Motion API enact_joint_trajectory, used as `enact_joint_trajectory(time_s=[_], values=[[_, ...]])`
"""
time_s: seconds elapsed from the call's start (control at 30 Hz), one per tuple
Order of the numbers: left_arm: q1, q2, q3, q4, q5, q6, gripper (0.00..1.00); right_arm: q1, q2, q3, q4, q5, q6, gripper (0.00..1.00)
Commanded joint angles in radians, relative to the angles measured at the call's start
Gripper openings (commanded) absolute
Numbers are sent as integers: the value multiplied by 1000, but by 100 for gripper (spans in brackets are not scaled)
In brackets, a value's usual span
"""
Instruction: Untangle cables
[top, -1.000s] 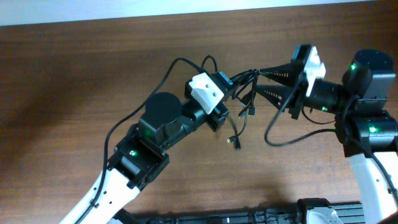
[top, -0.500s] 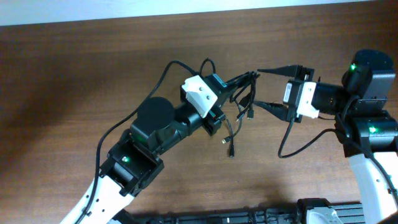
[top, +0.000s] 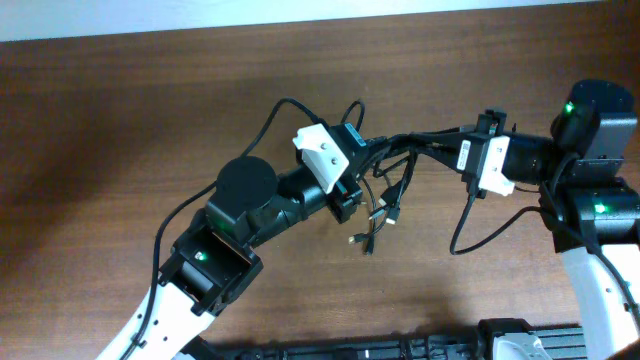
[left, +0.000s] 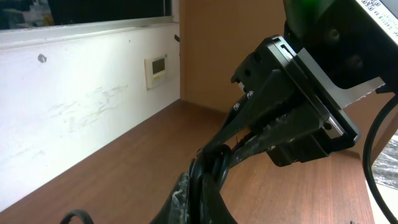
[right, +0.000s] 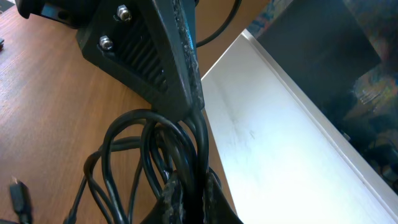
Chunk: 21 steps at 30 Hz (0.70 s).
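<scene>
Above the wood worktop (top: 120, 120), left fingers (top: 370, 146) and right fingers (top: 405, 140) are both clenched on the cables (top: 385, 195), bundle hanging between them, so pulling apart now might just cinch the knot tighter.

Open table (top: 110, 130) is left at the far left and along the top; the centre is barred by cables (top: 392, 190) stretched between left gripper (top: 378, 148) and right gripper (top: 408, 141); passage beneath is narrowed by dangling plugs (top: 358, 240) and the right arm's wire loop (top: 456, 240).
</scene>
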Motion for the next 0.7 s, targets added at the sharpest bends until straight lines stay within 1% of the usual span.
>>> enact_joint_trajectory(time_s=[0.0,0.1,0.17,0.27,0.37,0.47,0.5,0.57,0.67], values=[[2,-26,9,41,-27,-16,0,1,-10,8,-18,-25,8,4],[2,-26,9,48,-99,-37,0,1,-10,8,-38,-24,8,4],[2,-26,9,44,-184,-57,0,1,-10,8,-53,-21,8,4],[2,-26,9,24,-326,-64,0,1,-10,8,-70,-22,8,4],[2,-26,9,-25,-531,-97,0,1,-10,8,-73,-30,8,4],[2,-26,9,-76,-647,-103,0,1,-12,8,-73,-53,8,4],[2,-26,9,-94,-673,-114,0,1,-13,8,-73,-59,8,4],[2,-26,9,-112,-676,-116,0,1,-15,8,-73,-59,8,4],[2,-26,9,-117,-584,-114,0,1,-17,8,-73,-58,8,4]])
